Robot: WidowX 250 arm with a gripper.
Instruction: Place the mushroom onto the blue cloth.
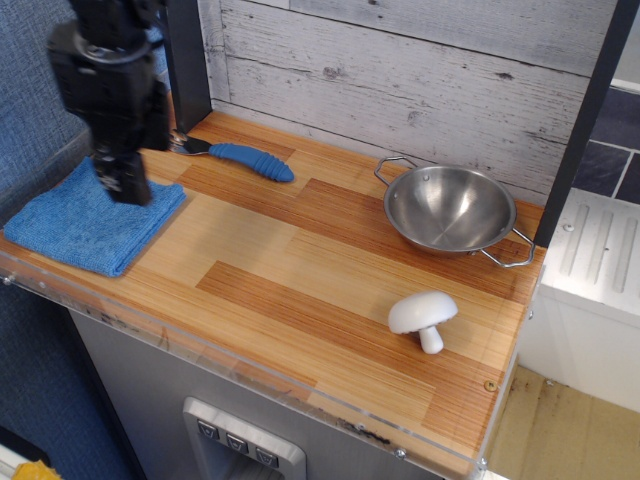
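Note:
The white mushroom (pixel 423 318) lies tipped on the wooden counter at the front right, cap to the upper left and stem toward the front. The blue cloth (pixel 75 222) lies folded flat at the front left corner. My black gripper (pixel 128 188) hangs over the cloth's right part, far left of the mushroom. Its fingers are wide open with nothing between them.
A steel bowl (pixel 449 208) with wire handles stands behind the mushroom at the right. A blue-handled fork (pixel 240 157) lies at the back left near a dark post (pixel 186 62). The counter's front has a clear acrylic edge (pixel 250 372).

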